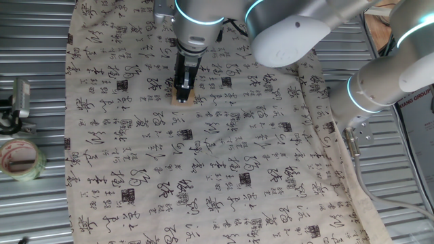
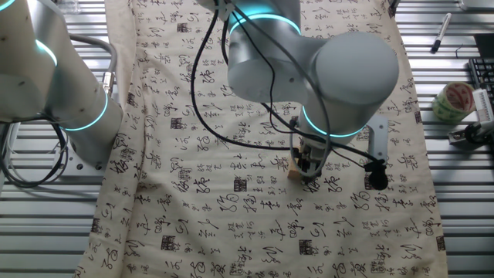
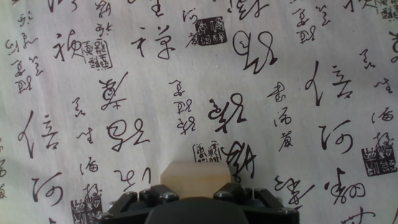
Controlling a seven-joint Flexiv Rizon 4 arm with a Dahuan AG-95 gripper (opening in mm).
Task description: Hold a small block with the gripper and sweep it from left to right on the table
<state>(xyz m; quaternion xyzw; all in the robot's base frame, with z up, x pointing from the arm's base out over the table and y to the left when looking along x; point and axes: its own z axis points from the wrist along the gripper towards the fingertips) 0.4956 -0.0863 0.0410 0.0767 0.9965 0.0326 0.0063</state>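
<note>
Gripper (image 1: 184, 91) closed on the small block (image 1: 183, 97), block pinched between the fingertips and resting on the calligraphy cloth (image 1: 224, 169). Low on the table (image 1: 34, 203), open cloth alongside for sweeping.

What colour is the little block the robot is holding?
Pale tan, like plain wood. The small block shows best in the hand view, between the gripper fingers.

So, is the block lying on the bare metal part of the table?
No, the block sits on the calligraphy cloth, held by the gripper, well away from the ribbed metal.
</note>
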